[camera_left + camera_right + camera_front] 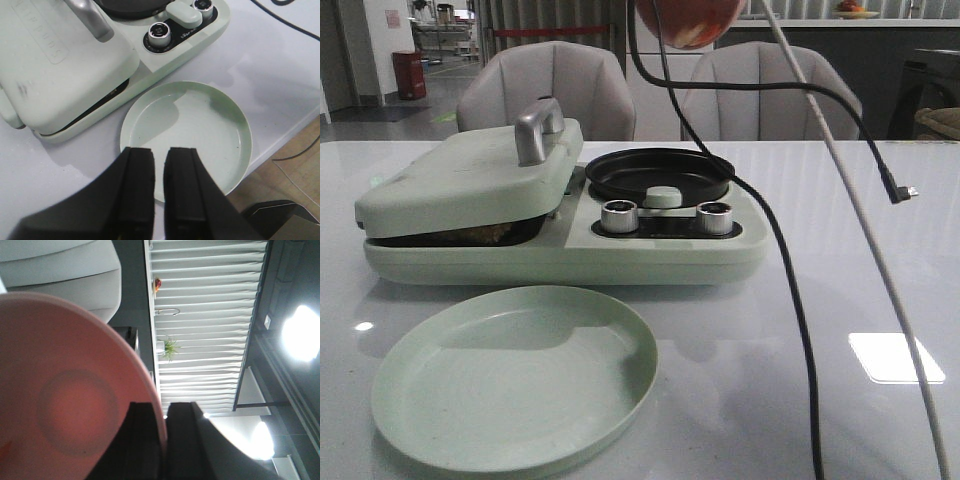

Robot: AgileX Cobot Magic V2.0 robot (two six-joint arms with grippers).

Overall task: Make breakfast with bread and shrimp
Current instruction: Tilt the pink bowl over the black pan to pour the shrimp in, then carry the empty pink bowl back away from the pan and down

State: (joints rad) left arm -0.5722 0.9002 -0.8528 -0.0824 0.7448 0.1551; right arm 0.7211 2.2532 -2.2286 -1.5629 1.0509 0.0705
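The green plate point(515, 375) sits in front, the bread point(485, 236) hides under the lid point(470, 180), left fingers point(160, 192) nearly shut and empty, right fingers point(162, 440) pinching the pink bowl point(65, 390) high up; orange shrimp shows in the bowl.

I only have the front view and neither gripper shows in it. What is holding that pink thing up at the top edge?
Observer: The right gripper is. Its fingers are pinched on the rim of the pink bowl, one on each side of the wall.
Operator: And where is the left arm?
Observer: The left gripper hangs over the edge of the green plate. Its fingers are all but closed and hold nothing.
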